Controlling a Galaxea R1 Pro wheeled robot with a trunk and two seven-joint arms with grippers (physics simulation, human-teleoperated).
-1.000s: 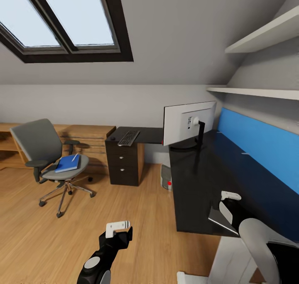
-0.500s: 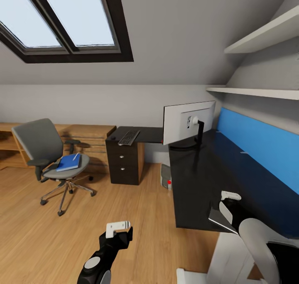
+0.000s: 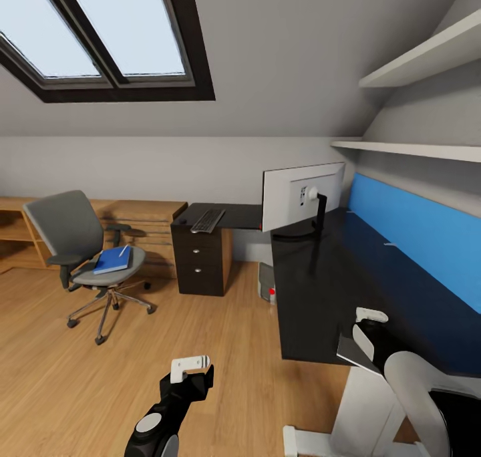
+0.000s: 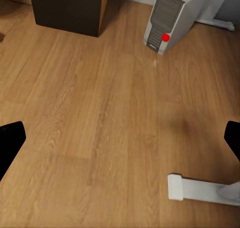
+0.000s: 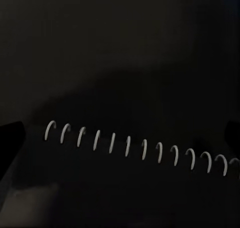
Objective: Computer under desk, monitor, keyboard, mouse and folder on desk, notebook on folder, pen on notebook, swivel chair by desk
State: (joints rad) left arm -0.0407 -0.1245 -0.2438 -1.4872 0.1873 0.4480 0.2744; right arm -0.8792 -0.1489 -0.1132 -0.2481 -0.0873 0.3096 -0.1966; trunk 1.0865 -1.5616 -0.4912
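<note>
The grey swivel chair [image 3: 70, 233] stands at the left with the blue folder [image 3: 111, 262] on its seat and the white pen [image 3: 123, 250] on the folder. On the black desk [image 3: 321, 290] stands the monitor [image 3: 300, 196], back towards me. The keyboard [image 3: 207, 220] and the small dark mouse [image 3: 182, 222] lie on the desk's far wing. The computer [image 3: 267, 284] [image 4: 172, 20] stands on the floor under the desk. My right gripper [image 3: 367, 327] holds the dark spiral notebook [image 3: 357, 351] [image 5: 125, 188], tilted at the desk's near edge. My left gripper [image 3: 190, 369] is open over bare floor.
The black drawer unit [image 3: 200, 263] [image 4: 70, 8] carries the desk's far wing. A light wooden dresser [image 3: 143, 216] lines the back wall behind the chair. The desk's white leg and foot [image 3: 364, 410] [image 4: 200, 188] stand close in front. Wall shelves [image 3: 414, 149] hang above the blue panel.
The whole view has shifted a little: the chair sits further right and more of the desk's white leg shows. Both arms and the notebook keep their places in the picture.
</note>
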